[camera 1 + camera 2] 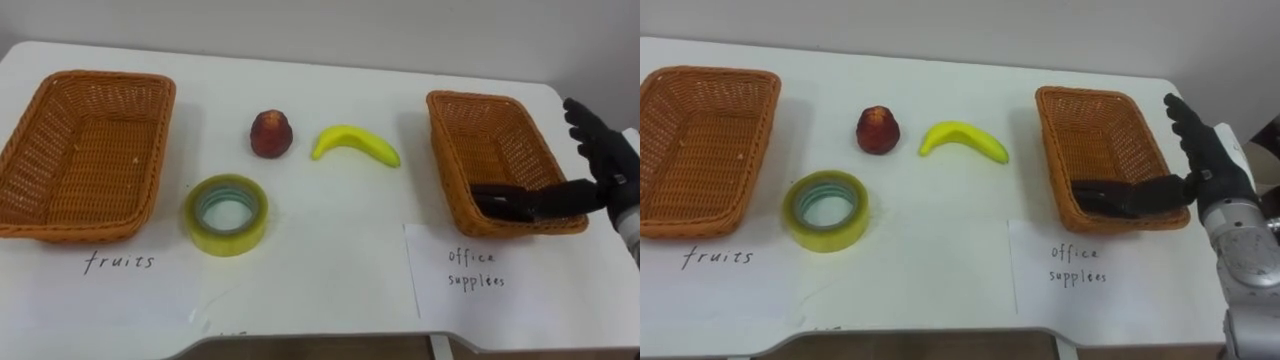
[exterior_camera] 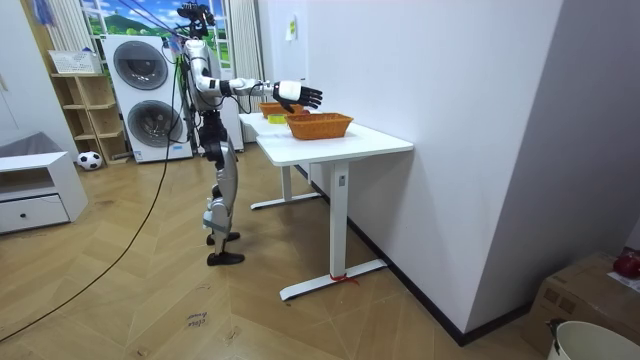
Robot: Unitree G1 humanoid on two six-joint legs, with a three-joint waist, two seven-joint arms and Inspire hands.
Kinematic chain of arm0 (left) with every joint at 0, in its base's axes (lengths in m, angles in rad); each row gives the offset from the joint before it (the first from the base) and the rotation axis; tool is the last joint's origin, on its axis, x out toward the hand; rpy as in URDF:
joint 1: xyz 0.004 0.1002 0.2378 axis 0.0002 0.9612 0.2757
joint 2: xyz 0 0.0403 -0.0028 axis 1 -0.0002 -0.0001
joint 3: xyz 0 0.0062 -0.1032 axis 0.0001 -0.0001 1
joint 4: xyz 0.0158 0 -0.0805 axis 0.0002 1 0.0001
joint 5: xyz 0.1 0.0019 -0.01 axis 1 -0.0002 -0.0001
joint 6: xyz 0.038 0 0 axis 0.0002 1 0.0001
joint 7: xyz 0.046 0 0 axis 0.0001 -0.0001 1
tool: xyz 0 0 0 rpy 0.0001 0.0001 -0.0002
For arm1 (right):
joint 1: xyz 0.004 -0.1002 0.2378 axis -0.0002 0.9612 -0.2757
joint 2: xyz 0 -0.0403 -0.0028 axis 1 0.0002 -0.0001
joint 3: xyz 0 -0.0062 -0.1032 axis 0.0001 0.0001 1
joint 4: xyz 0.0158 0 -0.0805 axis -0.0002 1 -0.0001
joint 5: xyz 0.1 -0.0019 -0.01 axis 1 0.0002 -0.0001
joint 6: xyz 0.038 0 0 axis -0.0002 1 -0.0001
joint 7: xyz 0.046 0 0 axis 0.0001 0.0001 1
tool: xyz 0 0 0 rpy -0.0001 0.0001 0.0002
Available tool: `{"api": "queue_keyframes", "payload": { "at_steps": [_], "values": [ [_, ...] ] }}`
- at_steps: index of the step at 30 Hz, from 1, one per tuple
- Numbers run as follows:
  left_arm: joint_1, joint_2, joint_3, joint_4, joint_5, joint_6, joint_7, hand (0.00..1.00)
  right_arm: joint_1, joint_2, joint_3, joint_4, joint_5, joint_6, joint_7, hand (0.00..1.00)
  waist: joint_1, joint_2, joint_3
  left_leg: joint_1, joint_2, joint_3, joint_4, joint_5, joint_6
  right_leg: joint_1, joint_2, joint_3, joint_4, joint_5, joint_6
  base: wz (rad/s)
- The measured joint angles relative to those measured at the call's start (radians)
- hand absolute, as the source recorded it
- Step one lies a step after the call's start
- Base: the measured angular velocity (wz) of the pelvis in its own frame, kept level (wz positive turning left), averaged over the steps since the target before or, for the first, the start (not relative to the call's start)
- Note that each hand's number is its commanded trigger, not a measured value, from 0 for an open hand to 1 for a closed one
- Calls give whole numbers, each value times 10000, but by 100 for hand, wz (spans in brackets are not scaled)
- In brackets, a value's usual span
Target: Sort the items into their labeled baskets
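A red fruit and a yellow banana lie mid-table. A roll of yellowish tape lies nearer me, to their left. The left wicker basket sits above a "fruits" label and holds nothing. The right wicker basket sits above an "office supplies" label. My right hand hovers open at that basket's right rim, fingers spread and thumb pointing left over its near end. A dark elongated thing lies there at the thumb's tip; I cannot tell what it is or whether the thumb touches it.
The white table has its front edge close to me and its right edge just past the right basket. In the room view I stand at the table's long side, with a wall behind it and washing machines behind me.
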Motion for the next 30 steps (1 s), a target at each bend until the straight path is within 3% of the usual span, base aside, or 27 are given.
{"api": "queue_keyframes", "payload": {
  "at_steps": [12, 22, 26, 30],
  "values": [
    [6, -10, 167, -100, -1, 0, -2, 0, -1, 0, -4, -214, -171, 0, -114, 0, 143, -31, -17, 10, -1, 21, -5, 0, 0, 3, -2, 12, 4, 0, 0, 0],
    [90, -10, 236, -43, 9, 1, -7, 0, -47, 0, -32, -1355, -158, -4, -542, 0, 203, -7, -9, -4, -3, -81, 24, 1, 1, 24, -13, -40, 6, 0, 0, 0],
    [94, -9, 234, -43, 7, 25, -24, 0, -116, 0, -31, -2241, 238, -2, -546, 0, 207, 38, 18, -5, 2, -105, 30, 1, 0, 45, -11, -85, 6, 0, 0, 2],
    [61, -1, 162, -44, 6, 74, -14, 0, -293, 1, -9, -2470, 731, 6, -640, 0, 188, 5, -4, -18, -16, -222, 29, 1, 1, 106, -31, -264, -1, -1, 1, 10]
  ]
}}
